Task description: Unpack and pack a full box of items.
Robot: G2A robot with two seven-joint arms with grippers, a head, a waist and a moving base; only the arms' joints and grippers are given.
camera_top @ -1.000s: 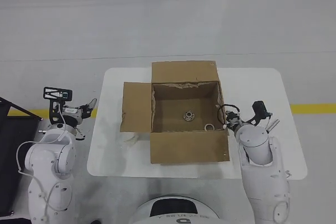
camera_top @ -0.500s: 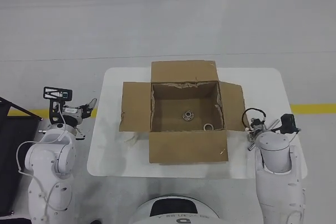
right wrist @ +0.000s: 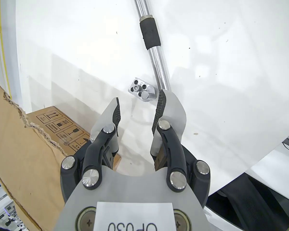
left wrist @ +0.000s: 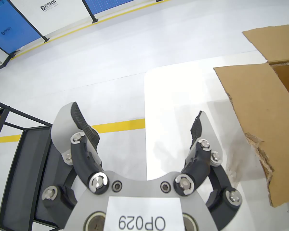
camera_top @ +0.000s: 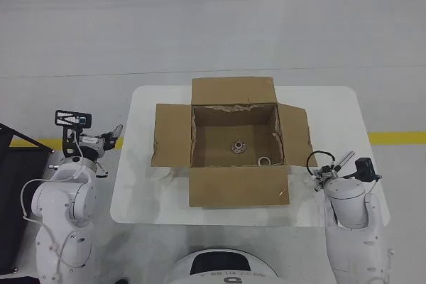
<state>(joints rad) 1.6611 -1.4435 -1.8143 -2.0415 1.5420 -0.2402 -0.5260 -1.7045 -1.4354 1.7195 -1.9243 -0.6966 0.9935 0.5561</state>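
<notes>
The right gripper (right wrist: 139, 96) has its fingers partly spread and holds nothing. A steel rod (right wrist: 159, 64) with a black sleeve, a separate drilled block beside it, lies flat on the white table (camera_top: 334, 106), its end just at the fingertips, likely set there as an unpacked item. Beside it the cardboard box (camera_top: 238, 186) stands with flaps folded out for access; a round metal fitting (camera_top: 238, 147) and a white ring (camera_top: 265, 161) lie inside. The left gripper (left wrist: 137, 108), wide open and empty, hangs off the table's left side, apparently on standby.
</notes>
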